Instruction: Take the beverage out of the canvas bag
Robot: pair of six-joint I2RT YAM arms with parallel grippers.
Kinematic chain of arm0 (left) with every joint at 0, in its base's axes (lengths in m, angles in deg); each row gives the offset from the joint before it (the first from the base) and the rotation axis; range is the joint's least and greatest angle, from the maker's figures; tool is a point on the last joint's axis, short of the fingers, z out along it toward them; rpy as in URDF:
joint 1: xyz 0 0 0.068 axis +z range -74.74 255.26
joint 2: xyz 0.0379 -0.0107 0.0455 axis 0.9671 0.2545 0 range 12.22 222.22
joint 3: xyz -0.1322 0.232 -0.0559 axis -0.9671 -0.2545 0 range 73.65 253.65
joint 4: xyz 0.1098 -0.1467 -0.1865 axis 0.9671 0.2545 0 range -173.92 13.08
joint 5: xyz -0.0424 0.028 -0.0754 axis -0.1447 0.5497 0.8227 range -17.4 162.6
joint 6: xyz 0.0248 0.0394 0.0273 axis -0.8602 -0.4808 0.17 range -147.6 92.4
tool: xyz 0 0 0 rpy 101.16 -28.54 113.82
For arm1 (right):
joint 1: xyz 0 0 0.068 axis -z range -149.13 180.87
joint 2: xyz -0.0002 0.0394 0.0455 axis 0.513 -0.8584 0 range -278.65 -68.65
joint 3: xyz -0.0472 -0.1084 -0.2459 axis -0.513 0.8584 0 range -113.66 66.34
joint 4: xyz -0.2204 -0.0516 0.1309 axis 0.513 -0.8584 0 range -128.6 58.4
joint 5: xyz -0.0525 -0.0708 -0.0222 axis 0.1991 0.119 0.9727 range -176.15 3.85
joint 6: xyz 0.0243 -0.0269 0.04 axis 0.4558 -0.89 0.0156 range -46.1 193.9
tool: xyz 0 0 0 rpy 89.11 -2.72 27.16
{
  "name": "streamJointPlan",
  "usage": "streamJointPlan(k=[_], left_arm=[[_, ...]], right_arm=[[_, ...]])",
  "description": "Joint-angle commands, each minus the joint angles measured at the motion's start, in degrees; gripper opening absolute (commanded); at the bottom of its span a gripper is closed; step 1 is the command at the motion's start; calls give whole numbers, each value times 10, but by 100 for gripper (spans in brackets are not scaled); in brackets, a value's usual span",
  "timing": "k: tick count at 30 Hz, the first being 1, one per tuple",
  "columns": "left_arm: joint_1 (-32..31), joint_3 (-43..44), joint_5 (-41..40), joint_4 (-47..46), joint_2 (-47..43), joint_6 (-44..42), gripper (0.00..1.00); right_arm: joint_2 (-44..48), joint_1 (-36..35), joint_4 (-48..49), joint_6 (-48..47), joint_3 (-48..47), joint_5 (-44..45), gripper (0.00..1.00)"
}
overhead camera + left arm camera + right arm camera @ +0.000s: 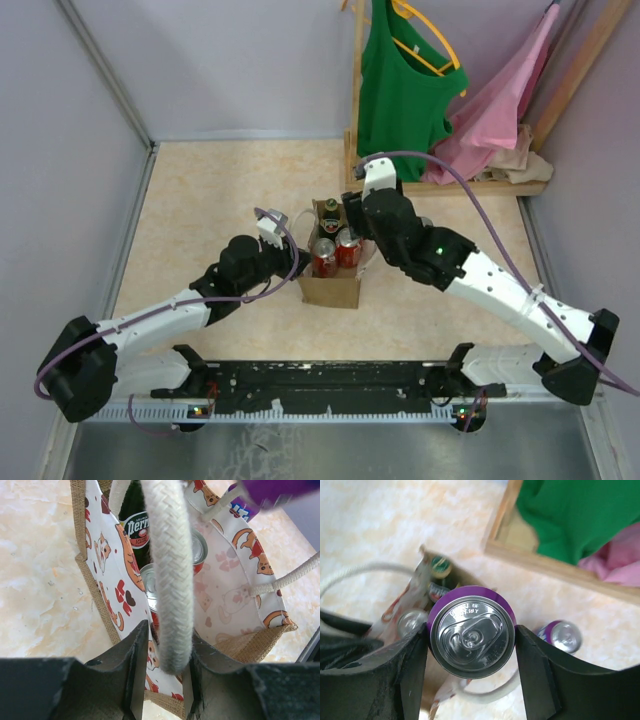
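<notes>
1 firm grip: left tool (165, 647) still open around rope handle (167, 570), right tool (472, 642) on purple can (470, 630); bottle (132, 527) half-hidden.

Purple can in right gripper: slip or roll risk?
Probably slippery: the purple can is smooth round metal, pinched by the right gripper at only two sides. Looks unopened, so likely full, fairly heavy. On its side it would likely roll.

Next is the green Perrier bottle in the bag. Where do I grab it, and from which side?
Take the green bottle by its neck, coming straight down from above. It stands upright at the far end of the canvas bag, hemmed in by the bag wall and two red cans, so only its top looks free.
</notes>
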Motion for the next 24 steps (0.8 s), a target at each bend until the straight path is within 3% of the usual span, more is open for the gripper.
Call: streamJointPlan(k=[1,7,11,17,22,24], left_arm=[[-3,10,2,-4,1,-6,37],[-3,10,-4,0,-5,-11,37],[-3,10,-3,0,-3,-12,37],[-2,10,-5,-1,2,-16,37],[-2,10,-18,-3,4,-15,36],[-3,12,-25,-2,6,-16,29]], right_arm=[[43,1,120,-62,-35,150,0],[78,4,227,-137,-18,283,0],[70,47,190,-126,-28,345,0],[63,170,52,13,-22,235,0],[56,184,54,29,14,143,0],[38,184,46,29,14,126,0]])
